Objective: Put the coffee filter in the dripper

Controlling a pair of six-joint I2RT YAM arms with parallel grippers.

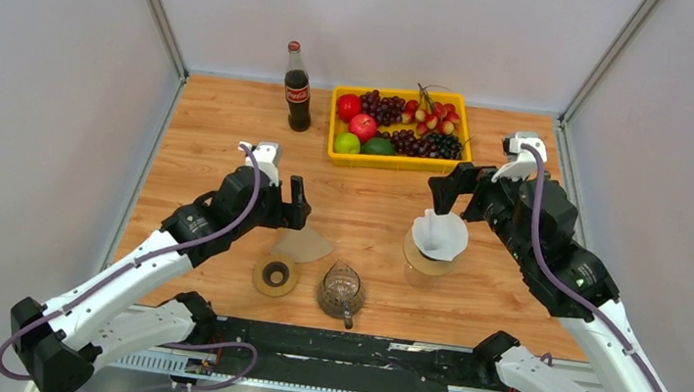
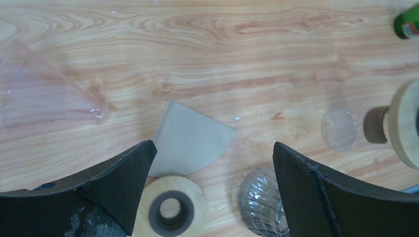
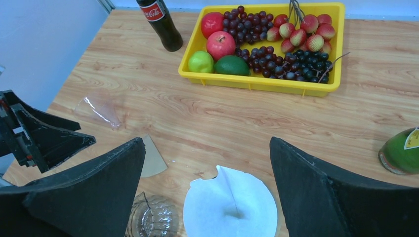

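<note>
The white coffee filter (image 1: 439,234) sits opened into a cone in the dripper (image 1: 418,258), whose pale round collar shows under its near left edge, on the right half of the desk (image 1: 213,122). In the right wrist view the filter (image 3: 230,207) lies low between the two dark fingers, one seam running down to its centre.

The right claw (image 1: 443,193) hangs just behind and above the filter with its fingers spread wide and nothing between them (the wrist view (image 3: 206,142) shows only bare wood and paper in the gap).

To the left, a brown filter paper (image 1: 303,243) lies flat on the desk. Just in front of it rest a wooden ring (image 1: 276,275) with a dark hole and a ribbed glass vessel (image 1: 342,289). The left claw (image 1: 295,200) hovers over the brown paper, likewise spread open and empty.

A clear plastic cone (image 3: 99,108) lies on the wood farther left. At the back stand a yellow tray (image 1: 406,166) of fruit and a cola bottle (image 1: 297,87). A green bottle (image 3: 398,150) shows at the right wrist view's right edge.
</note>
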